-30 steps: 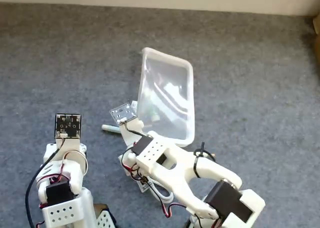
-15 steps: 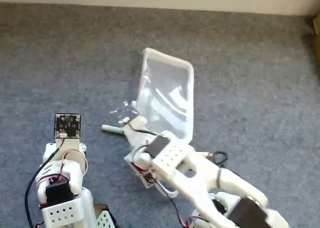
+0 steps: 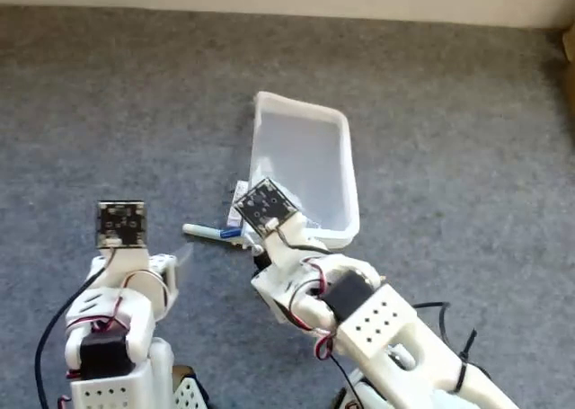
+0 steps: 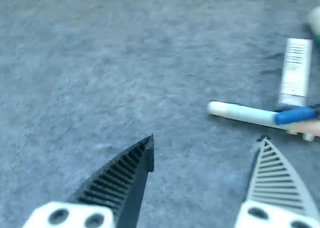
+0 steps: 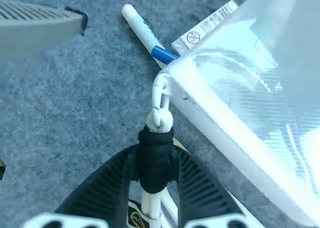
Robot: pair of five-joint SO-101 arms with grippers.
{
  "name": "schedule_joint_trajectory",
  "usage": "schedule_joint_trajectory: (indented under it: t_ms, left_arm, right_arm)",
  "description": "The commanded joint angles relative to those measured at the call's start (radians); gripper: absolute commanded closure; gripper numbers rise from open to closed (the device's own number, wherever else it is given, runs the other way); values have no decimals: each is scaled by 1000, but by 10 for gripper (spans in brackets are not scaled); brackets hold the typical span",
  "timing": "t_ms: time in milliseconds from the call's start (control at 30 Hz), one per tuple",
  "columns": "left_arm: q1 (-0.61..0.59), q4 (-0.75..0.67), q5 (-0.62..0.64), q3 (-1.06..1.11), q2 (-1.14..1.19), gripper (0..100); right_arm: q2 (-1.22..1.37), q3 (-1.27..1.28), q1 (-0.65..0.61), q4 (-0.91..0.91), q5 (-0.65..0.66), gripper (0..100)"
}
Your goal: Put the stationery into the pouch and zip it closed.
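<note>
The right pincer [image 5: 156, 160] is clenched on the black zipper pull [image 5: 152, 138], its two ribbed black fingers pressing the tab from either side. A small white loop [image 5: 161, 95] ties the tab to the near corner of the pouch [image 5: 250, 87]. The pull looks narrow and stiff enough to hold firmly, but the pouch is thin, clear, glossy plastic. It is probably light and floppy, and it may slide over the grey-felted counter [image 3: 108, 94] rather than resist a tug on the zip, so its far end would likely need pinning down. Just beyond that corner lies a white pen [image 5: 142, 30] with a blue band, outside the pouch on the counter, beside a labelled white card [image 5: 207, 25]. The pen seems light, rigid and smooth, and is best taken across the middle of its barrel. The left pincer [image 4: 207, 139] hangs released, its fingers spread wide above bare felt a little short of the pen. The right wrist view gives the grip on the pull close up, with one grey finger [image 5: 40, 20] of the other arm nearby. The left wrist view lays out part of the pen's length and the card's barcode. The high view adds the pouch's whole outline and how the two arms flank the pen.
</note>
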Motion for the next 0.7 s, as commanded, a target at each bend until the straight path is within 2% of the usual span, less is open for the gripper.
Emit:
schedule_joint_trajectory:
  t_ms: [0,133,333,533,667]
  left_arm:
    - [170,25,54,-79,-7,696]
    - [268,21,123,-82,-7,694]
    - [371,20,133,-82,-7,694]
    - [389,-32,133,-64,-7,694]
    - [389,-124,133,-8,-7,694]
  right_arm:
    - [-99,12,15,4,18,994]
    - [-147,28,15,22,18,994]
    - [-186,25,15,71,15,994]
    - [-188,28,10,71,14,994]
    - [-189,28,8,73,14,994]
